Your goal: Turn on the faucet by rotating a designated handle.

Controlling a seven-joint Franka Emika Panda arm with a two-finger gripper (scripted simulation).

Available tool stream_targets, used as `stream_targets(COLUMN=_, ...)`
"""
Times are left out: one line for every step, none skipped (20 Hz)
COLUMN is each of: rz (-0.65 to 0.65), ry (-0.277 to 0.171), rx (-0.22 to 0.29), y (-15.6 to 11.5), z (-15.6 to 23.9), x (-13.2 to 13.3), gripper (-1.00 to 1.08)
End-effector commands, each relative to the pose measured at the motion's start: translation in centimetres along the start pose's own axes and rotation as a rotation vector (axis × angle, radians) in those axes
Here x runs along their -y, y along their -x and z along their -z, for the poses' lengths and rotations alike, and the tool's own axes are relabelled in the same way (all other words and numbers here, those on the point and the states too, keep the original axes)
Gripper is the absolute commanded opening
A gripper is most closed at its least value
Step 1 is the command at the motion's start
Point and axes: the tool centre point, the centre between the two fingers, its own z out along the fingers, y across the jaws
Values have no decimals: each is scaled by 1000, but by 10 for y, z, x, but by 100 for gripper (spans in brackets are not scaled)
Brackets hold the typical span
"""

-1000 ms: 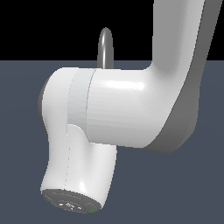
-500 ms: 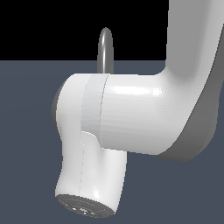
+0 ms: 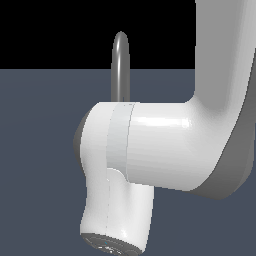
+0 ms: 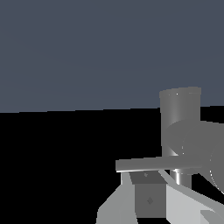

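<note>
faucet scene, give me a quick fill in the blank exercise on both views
1. In the exterior view, only the faucet's arched ____ shows above the robot arm.
2. The arm is coloured ____.
3. In the wrist view, the handle sticks out sideways from the faucet's cylindrical ____.

Missing words: spout; white; base

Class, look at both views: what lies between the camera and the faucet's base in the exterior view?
The white robot arm hides everything but the faucet arch; the wrist view shows the handle.

Arm (image 3: 165, 150) hides faucet (image 3: 120, 65) base; gripper (image 4: 148, 197) cut off.
</note>
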Motion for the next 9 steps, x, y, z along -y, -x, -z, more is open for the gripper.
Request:
stream_targets(rz=17, ry=83, rx=-16, y=-11, z=0, x=-1, gripper=-100)
stream_targets(rz=18, ry=88, rx=-16, y=-13, z=0, x=0, gripper=-100)
stream_targets(rz=20, ry=92, rx=-16, y=-15, z=-1, x=2, gripper=-100)
stream_targets(rz=22, ry=96, rx=-16, y=-17, z=-1, x=3, gripper=-100)
stream_targets(rz=23, ry=101, rx=-16, y=-19, z=-1, x=4, gripper=-100)
stream_targets(rz=25, ry=105, rx=-16, y=-21, z=-2, x=6, gripper=-100)
stream_targets(rz=27, ry=109, rx=-16, y=-23, z=-2, x=7, gripper=-100)
stream_targets(rz=28, ry=113, rx=-16, y=-25, z=-2, x=8, gripper=-100)
stream_targets(rz=28, ry=113, rx=-16, y=-25, z=-2, x=8, gripper=-100)
